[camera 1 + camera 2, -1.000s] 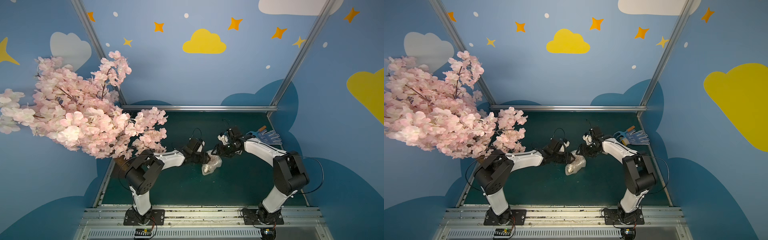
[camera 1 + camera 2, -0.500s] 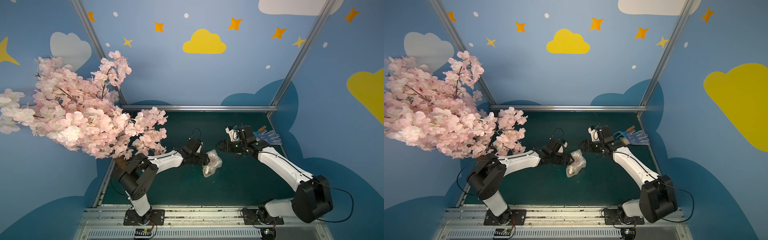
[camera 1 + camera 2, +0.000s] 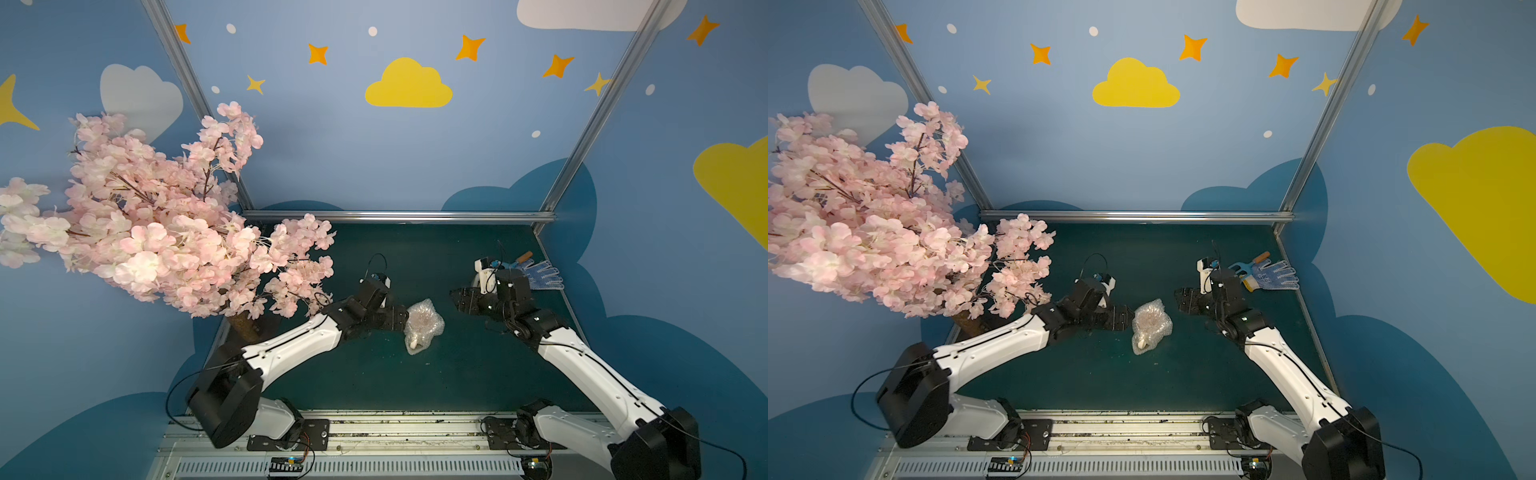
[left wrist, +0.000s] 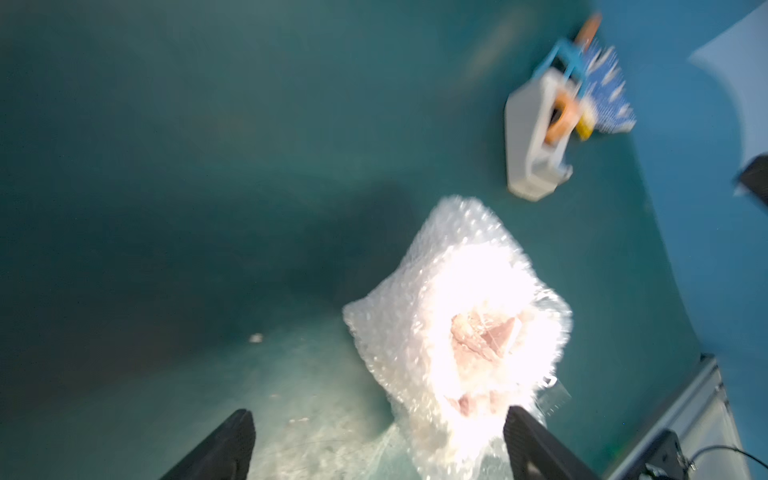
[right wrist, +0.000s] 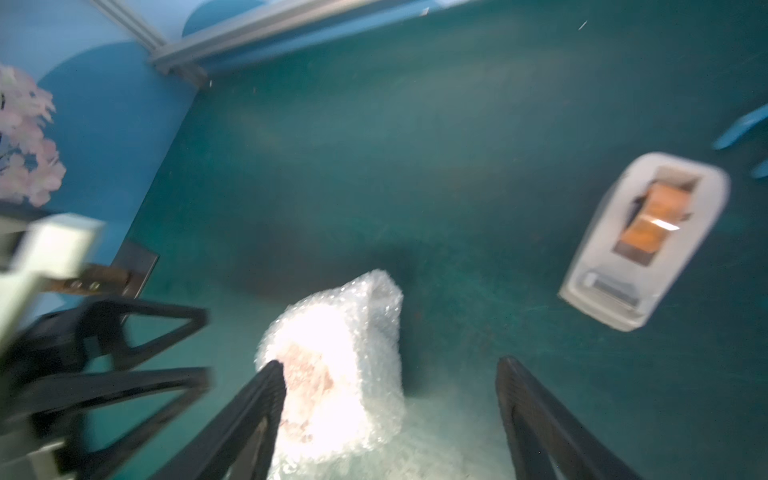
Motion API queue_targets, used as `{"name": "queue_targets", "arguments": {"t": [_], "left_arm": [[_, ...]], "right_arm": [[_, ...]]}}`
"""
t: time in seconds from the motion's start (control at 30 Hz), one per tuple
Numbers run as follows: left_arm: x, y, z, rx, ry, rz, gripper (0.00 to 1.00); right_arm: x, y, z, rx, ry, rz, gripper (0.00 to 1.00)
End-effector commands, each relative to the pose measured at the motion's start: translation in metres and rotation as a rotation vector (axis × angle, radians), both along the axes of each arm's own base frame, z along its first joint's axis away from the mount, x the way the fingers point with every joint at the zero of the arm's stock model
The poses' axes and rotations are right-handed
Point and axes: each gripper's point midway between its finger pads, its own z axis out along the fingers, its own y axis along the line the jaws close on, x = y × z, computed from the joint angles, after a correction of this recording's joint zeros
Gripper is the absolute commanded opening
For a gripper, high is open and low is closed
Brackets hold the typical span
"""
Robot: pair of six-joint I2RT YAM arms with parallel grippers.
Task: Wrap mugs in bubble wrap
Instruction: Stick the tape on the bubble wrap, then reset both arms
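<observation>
- The green table (image 3: pixel 478 374) fills the floor of this blue booth, and both robot arms reach in over it.
- A big pink blossom tree (image 3: pixel 158 232) leans over the left side. Its branches hang near the left arm, so that arm has little room there.
- The bubble wrap (image 3: pixel 424 326) sits in the middle of the table as a lumpy bundle, bunched up around the mug (image 3: pixel 414 343). Only a small white bit of the mug peeks out at the low end in both top views.
- The left gripper (image 3: pixel 401 321) is right beside the bundle. In the left wrist view its jaws stand wide, with one finger close against the wrap, and it holds nothing.
- The right gripper (image 3: pixel 459 301) is a little way off on the other side. Its jaws are wide too, and empty.
- I think the wrapping is mostly done and both arms have let go. The loose wrap could spring open.
- Next, I guess, both arms draw back and leave the bundle lying as it is.
- The tape dispenser (image 5: pixel 640 245) stands near the right arm, well apart from the bundle.
- The blue-dotted gloves (image 3: pixel 1273 274) and a small blue tool lie in the far right corner, out of the way.
</observation>
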Motion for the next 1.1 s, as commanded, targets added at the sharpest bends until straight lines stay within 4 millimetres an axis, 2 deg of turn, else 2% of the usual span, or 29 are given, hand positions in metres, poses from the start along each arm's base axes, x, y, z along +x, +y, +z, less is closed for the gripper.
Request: {"name": "queue_targets", "arguments": {"t": [0.0,0.03,0.07,0.17,0.27,0.33,0.37,0.47,0.67,0.87,1.07], "left_arm": [[0.005,0.049,0.014,0.081,-0.17,0.16,0.95],[0.004,0.065,0.014,0.095,-0.203,0.209,0.95],[0.003,0.082,0.015,0.106,-0.225,0.253,0.91],[0.002,0.128,0.012,0.144,-0.252,0.34,0.81],[0.001,0.168,0.022,0.206,-0.35,0.42,0.75],[0.002,0.191,0.031,0.245,-0.425,0.47,0.78],[0.003,0.199,0.037,0.257,-0.469,0.478,0.86],[0.005,0.228,0.036,0.3,-0.53,0.56,0.89],[0.02,0.248,0.011,0.407,-0.586,0.544,0.92],[0.035,0.266,-0.026,0.443,-0.487,0.564,0.93],[0.067,0.259,-0.026,0.44,-0.537,0.479,0.93]], "right_arm": [[0.011,-0.033,0.006,-0.069,-0.129,-0.15,0.78],[0.009,-0.042,-0.004,-0.101,-0.136,-0.177,0.76],[0.009,-0.051,-0.006,-0.134,-0.154,-0.197,0.76],[0.017,-0.079,-0.009,-0.255,-0.183,-0.276,0.89],[0.027,-0.108,-0.011,-0.37,-0.199,-0.346,0.91],[0.034,-0.121,-0.018,-0.414,-0.182,-0.358,0.94],[0.037,-0.128,-0.021,-0.437,-0.175,-0.367,0.95],[0.048,-0.143,-0.037,-0.462,-0.138,-0.389,0.96],[0.067,-0.155,-0.059,-0.437,-0.131,-0.384,0.97],[0.084,-0.148,-0.067,-0.374,-0.189,-0.337,0.97],[0.091,-0.145,-0.079,-0.337,-0.246,-0.314,0.97]]}}
